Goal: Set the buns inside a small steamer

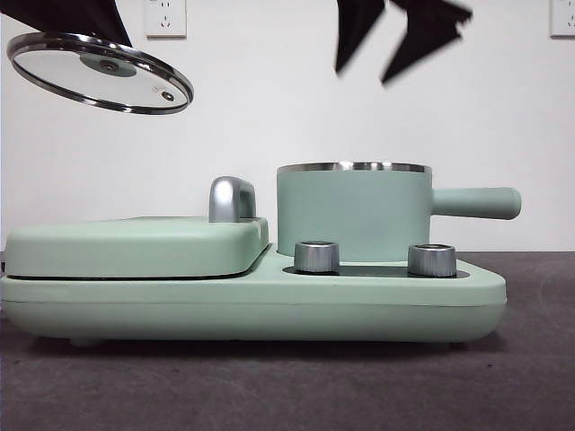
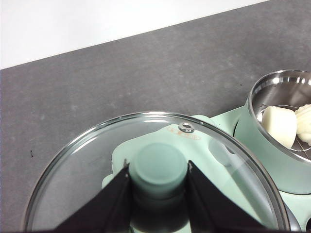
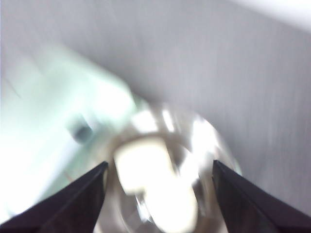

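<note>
The small steamer (image 1: 353, 211), a mint-green pot with a steel rim and a side handle, stands open on the right of the cooker. In the left wrist view the pot (image 2: 272, 150) holds the plain bun (image 2: 280, 126) and, at the picture's edge, the folded bun (image 2: 305, 124). My left gripper (image 2: 158, 167) is shut on the green knob of the glass lid (image 1: 99, 72) and holds it high at the upper left, away from the pot. My right gripper (image 3: 158, 167) is open and empty above the pot; its view is blurred and shows pale buns (image 3: 146, 174) below. Its black jaws (image 1: 400, 36) show at the top of the front view.
The mint-green cooker base (image 1: 252, 301) stands on a dark grey table. Its flat griddle lid (image 1: 135, 247) with a chrome handle (image 1: 231, 199) is on the left. Two steel dials (image 1: 316, 256) sit in front of the pot. A white wall is behind.
</note>
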Tool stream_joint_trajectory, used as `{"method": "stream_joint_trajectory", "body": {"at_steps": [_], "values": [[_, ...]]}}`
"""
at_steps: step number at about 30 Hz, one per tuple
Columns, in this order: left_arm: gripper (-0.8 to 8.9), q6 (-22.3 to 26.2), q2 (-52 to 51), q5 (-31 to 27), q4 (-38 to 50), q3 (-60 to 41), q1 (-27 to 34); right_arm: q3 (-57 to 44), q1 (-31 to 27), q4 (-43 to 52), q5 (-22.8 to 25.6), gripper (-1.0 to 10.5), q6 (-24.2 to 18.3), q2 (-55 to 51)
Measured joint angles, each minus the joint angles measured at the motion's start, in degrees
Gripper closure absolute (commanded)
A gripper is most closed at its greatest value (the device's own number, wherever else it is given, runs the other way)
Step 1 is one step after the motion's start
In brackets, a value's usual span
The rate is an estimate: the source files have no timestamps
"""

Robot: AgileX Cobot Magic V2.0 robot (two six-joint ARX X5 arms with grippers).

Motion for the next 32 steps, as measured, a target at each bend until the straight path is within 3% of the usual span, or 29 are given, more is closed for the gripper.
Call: {"method": "stream_joint_trajectory", "body": {"at_steps": [5, 11, 19, 26, 32], "values": [[8.03, 0.0, 0.0, 0.0, 0.0, 0.0, 0.0, -20.1, 4.3, 20.3, 1.1, 6.3, 0.7, -13.2], [8.03, -0.4, 0.0, 0.0, 0.0, 0.0, 0.0, -36.6, 6.8, 28.6, 3.0, 6.3, 1.3, -26.2], [8.03, -0.6, 0.0, 3.2, 0.2, 0.0, -0.3, -51.4, 6.8, 22.2, 9.9, 6.3, 3.9, -44.1], [8.03, -0.8, 1.5, 4.5, 5.2, 0.0, -4.7, -51.8, 6.8, 7.3, 13.1, 6.3, 5.5, -57.3], [8.03, -2.8, 7.4, 5.7, 11.3, 0.0, -10.2, -51.8, 6.8, 2.4, 13.9, 6.3, 8.6, -64.7]]}}
